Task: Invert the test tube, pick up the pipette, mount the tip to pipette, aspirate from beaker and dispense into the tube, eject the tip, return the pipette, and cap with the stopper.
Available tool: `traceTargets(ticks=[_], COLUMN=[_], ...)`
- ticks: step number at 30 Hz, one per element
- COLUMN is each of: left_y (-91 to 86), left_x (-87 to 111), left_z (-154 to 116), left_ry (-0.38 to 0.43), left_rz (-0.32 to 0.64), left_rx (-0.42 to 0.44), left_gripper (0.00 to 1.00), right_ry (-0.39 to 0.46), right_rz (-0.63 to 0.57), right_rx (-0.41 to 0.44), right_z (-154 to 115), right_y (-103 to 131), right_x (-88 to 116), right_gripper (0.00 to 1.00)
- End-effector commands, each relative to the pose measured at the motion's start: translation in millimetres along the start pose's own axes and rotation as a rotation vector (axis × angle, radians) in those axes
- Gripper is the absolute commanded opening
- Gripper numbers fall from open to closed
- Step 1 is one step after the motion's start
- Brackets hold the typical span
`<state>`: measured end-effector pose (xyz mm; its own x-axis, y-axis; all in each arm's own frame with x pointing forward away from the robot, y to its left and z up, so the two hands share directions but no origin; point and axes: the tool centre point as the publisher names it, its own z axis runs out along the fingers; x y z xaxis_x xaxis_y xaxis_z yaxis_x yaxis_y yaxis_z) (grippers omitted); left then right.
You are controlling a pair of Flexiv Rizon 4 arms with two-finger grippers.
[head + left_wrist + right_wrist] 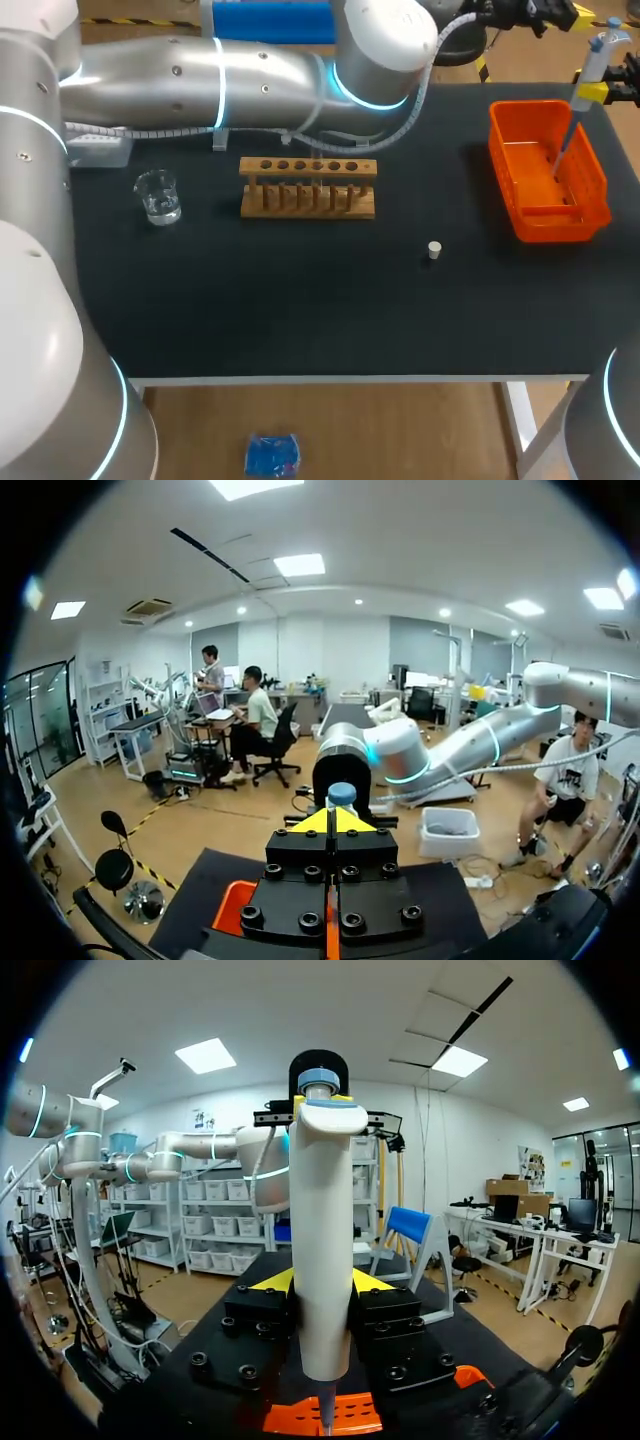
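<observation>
Ejecting the tip looked to be the step in hand. Doing it well meant holding the pipette upright over the orange bin, so the tip would drop inside its walls and not onto the table. Your right claw was pinching the pipette's body from both sides, high over the bin at the table's far right corner. Your left claw had its yellow ends pressed together with nothing visible between them. If you meant it to push the ejector, a slow, square press would have been wise, since a sideways shove could twist the pipette in the grip.

Only the head view showed you the layout. The stopper lay loose near the middle of the table, the beaker stood at the left, and the wooden rack was beside it. All three were well apart from the bin. I could not make out a tube in the rack. The head and right wrist views showed the fingers seated on the white body below its blue cap, with the point hanging over orange. The head and left wrist views showed that claw's joined ends.
</observation>
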<state>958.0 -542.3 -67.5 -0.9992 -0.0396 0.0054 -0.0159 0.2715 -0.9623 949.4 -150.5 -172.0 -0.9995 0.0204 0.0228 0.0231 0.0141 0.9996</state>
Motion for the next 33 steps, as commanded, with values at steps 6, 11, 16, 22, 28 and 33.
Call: traceTargets(ticks=[6,11,16,22,28,33], left_y=[8.9,10.0,8.4,5.4,4.9,7.2], left_x=[-2.0,-1.9,-2.5,-1.5,-0.2,0.7], left_z=[9,11,10,12,17,19], left_ry=[0.006,0.019,0.029,0.040,0.053,0.055], left_rz=[-0.032,-0.081,-0.107,-0.110,-0.108,-0.113], left_rx=[0.045,0.067,0.079,0.080,0.084,0.080], left_gripper=[0.00,0.00,0.00,0.00,0.00,0.00], right_ry=[0.007,0.007,0.007,0.007,0.007,0.007], right_rz=[0.000,0.000,0.000,0.000,0.000,0.000], right_rx=[0.001,0.001,0.001,0.001,0.001,0.001], right_z=[-2,-2,-2,-2,-2,-2], right_y=[0,0,0,0,0,0], right_x=[-2,-2,-2,-2,-2,-2], right_gripper=[0.00,0.00,0.00,0.00,0.00,0.00])
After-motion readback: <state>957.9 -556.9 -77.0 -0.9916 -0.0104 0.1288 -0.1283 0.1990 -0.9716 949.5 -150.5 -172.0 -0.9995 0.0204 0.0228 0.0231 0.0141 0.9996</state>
